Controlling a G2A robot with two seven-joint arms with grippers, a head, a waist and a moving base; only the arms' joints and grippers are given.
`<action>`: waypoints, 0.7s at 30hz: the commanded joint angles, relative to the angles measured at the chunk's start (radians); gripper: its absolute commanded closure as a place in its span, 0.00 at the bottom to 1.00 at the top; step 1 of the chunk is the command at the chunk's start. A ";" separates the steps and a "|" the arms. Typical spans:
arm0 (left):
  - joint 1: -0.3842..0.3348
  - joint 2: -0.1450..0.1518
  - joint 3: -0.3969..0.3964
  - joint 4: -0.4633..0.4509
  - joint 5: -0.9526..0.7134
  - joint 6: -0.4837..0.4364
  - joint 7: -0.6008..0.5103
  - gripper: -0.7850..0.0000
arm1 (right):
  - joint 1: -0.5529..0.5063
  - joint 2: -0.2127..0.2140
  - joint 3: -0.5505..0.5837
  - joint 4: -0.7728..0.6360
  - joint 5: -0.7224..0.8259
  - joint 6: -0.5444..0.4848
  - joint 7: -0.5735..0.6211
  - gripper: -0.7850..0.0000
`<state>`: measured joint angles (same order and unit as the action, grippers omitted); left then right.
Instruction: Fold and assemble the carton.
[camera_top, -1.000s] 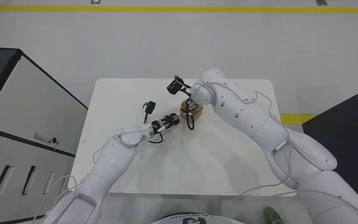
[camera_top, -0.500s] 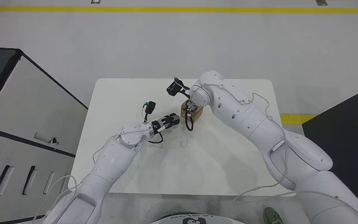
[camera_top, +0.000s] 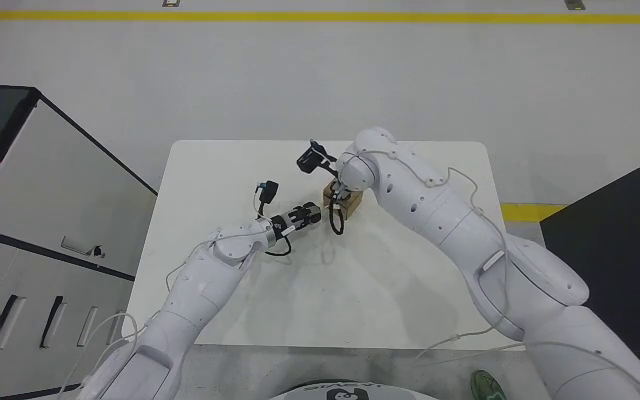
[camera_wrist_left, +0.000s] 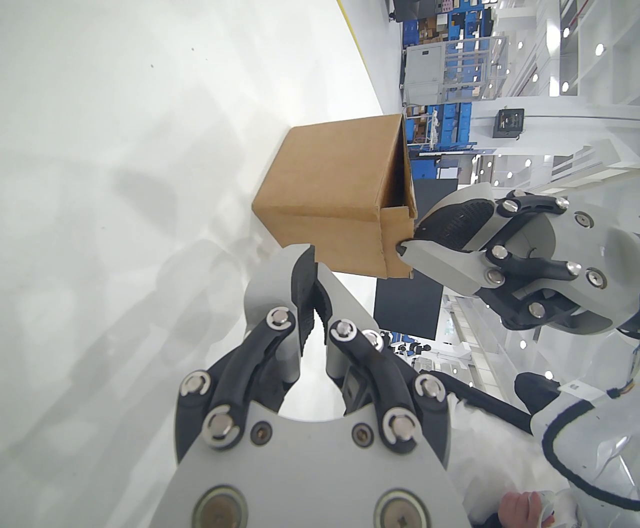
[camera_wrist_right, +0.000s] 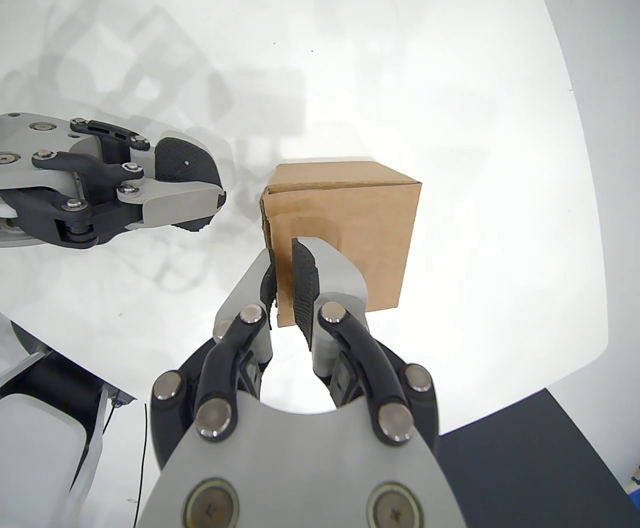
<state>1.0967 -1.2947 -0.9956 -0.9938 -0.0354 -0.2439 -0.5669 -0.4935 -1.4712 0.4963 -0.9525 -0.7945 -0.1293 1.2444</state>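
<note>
The cube-like carton's (camera_wrist_left: 330, 200) open end faces your right gripper (camera_wrist_right: 285, 262), which pinches its edge. Your left gripper (camera_wrist_left: 311, 280) sits closed and empty beside it.

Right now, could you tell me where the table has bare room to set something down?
The table is bare near its front edge between the left arm and right arm, and in the far-left corner. It is crowded at the far middle, where the right hand grips the carton and the shut left hand sits beside it.

A small brown cardboard carton (camera_wrist_right: 360, 230) sitting on a white table (camera_wrist_right: 450, 125), right gripper (camera_wrist_right: 284, 256) pinching its edge, left gripper (camera_wrist_right: 218, 201) hovering just beside
</note>
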 joint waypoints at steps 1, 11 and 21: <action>0.000 0.000 0.000 0.000 0.000 0.000 0.000 1.00 | -0.001 -0.002 0.004 0.006 0.006 -0.002 -0.001 0.88; 0.000 0.000 0.000 0.000 0.000 0.000 0.000 1.00 | -0.006 -0.010 0.051 0.068 0.100 -0.040 0.001 0.82; 0.000 0.000 0.000 0.000 0.000 0.000 0.000 1.00 | -0.006 -0.013 0.090 0.112 0.155 -0.048 -0.019 0.78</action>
<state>1.0967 -1.2947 -0.9956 -0.9938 -0.0354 -0.2439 -0.5669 -0.4994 -1.4836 0.5844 -0.8423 -0.6409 -0.1785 1.2269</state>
